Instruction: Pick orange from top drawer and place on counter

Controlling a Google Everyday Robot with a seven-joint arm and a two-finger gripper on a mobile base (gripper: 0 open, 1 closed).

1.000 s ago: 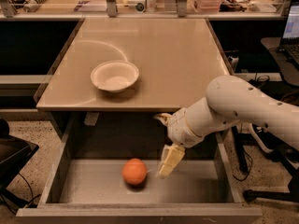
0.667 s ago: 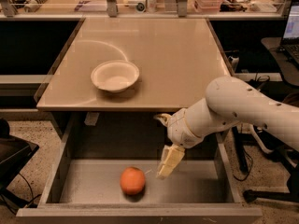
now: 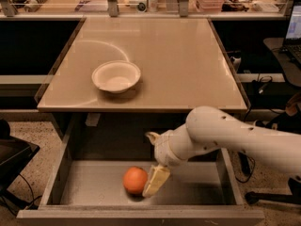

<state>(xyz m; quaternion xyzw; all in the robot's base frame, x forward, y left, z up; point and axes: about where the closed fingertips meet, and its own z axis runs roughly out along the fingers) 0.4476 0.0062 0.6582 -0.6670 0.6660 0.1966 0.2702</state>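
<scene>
From my station I see the counter [image 3: 188,65], glossy beige with a thin metal edge; on it sits a white bowl [image 3: 116,76], upright, left of centre and toward the near edge; below, the top drawer [image 3: 202,185] stands open, and on its flat grey floor lies the orange [image 3: 135,180], left of the middle and near the front wall; the gripper [image 3: 155,181] reaches down into the drawer at the orange's right side — touching it or just beside it, I cannot tell which.

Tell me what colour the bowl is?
The bowl is white, seen in the camera view; the claw is in the drawer beside the orange.
</scene>
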